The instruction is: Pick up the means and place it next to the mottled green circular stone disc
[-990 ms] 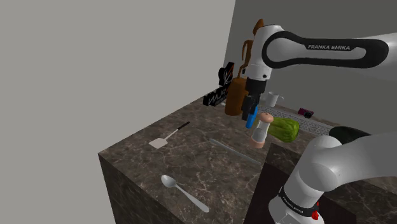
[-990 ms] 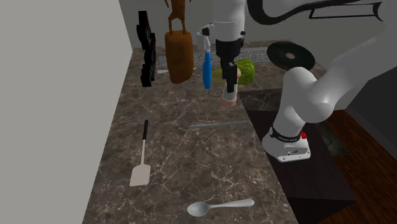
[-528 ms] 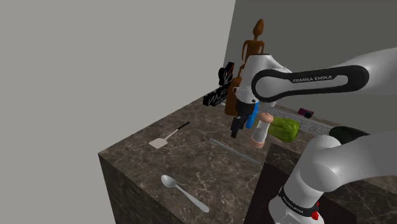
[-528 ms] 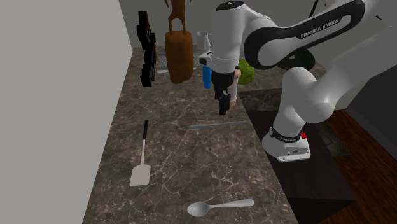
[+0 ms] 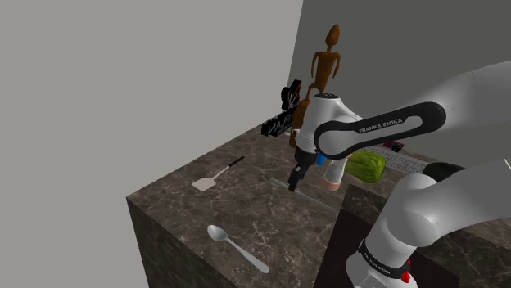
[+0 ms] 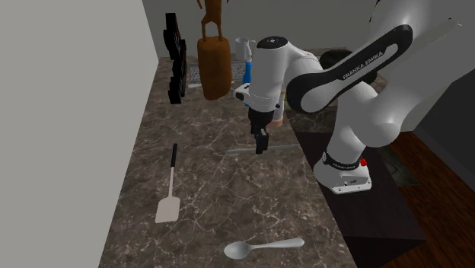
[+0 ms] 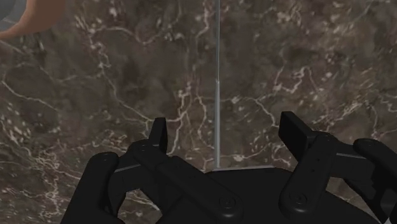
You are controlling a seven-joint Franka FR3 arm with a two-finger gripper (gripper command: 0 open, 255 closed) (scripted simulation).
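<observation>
1. My jaws are wide apart, with a black finger [image 7: 160, 135] on each side.
2. Under me is a dark brown surface [image 7: 318, 63] with thin white lines, like stone.
3. A thin grey stick [image 7: 217, 83] lies flat on it. It runs straight out from the gap between my fingers, and they do not touch it.
4. A curved brown thing [image 7: 25, 16] peeks in at a corner, well apart from the stick. I cannot tell what it is.
</observation>
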